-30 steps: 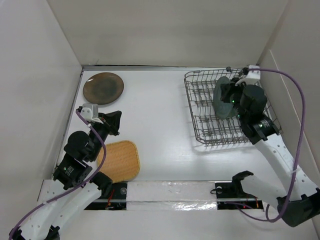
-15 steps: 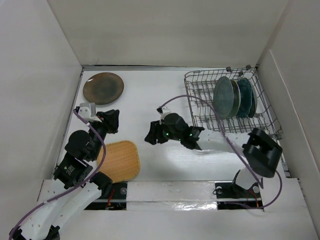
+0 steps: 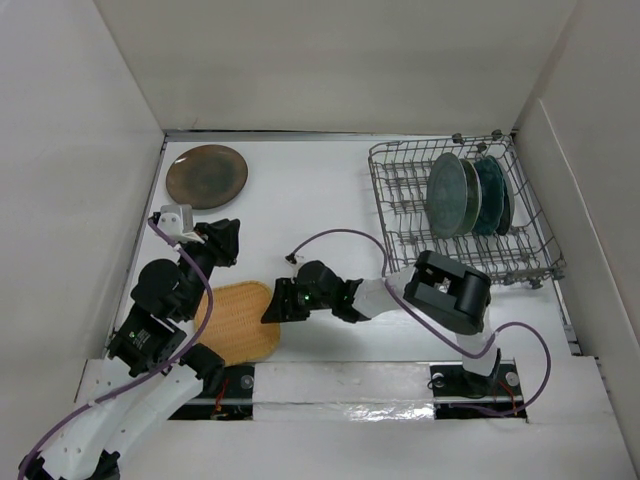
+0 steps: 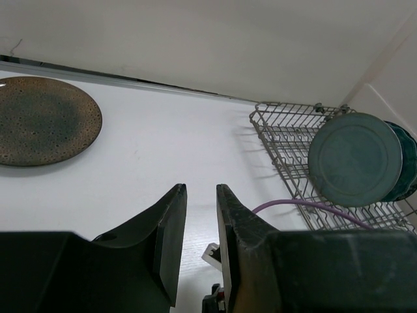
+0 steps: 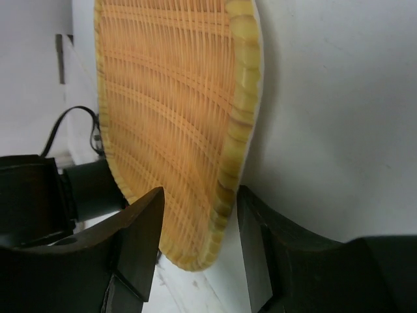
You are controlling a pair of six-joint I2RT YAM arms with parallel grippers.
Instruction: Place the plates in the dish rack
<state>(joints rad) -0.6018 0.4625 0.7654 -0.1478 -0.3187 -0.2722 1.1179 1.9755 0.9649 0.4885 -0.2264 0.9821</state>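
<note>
The tan woven plate (image 3: 238, 322) lies flat at the near left. My right gripper (image 3: 272, 307) is open at its right edge, one finger over the woven face (image 5: 176, 98) and the other finger (image 5: 260, 228) outside the rim. A dark brown plate (image 3: 206, 176) (image 4: 42, 120) lies flat at the far left. My left gripper (image 3: 224, 243) (image 4: 201, 190) hovers between the two, slightly open with nothing in the gap. In the dish rack (image 3: 398, 205) (image 4: 280, 130) a grey-blue plate (image 3: 445, 195) (image 4: 355, 160) and a teal plate (image 3: 493, 195) stand upright.
White walls close in the table on the left, back and right. The right arm's purple cable (image 3: 340, 236) arcs over the table between the rack and the woven plate. A taped strip (image 3: 340, 385) runs along the near edge by the arm bases.
The right arm let go of the grey-blue plate in the rack and swung left across the table to the woven plate's edge. The left gripper opened a little.
</note>
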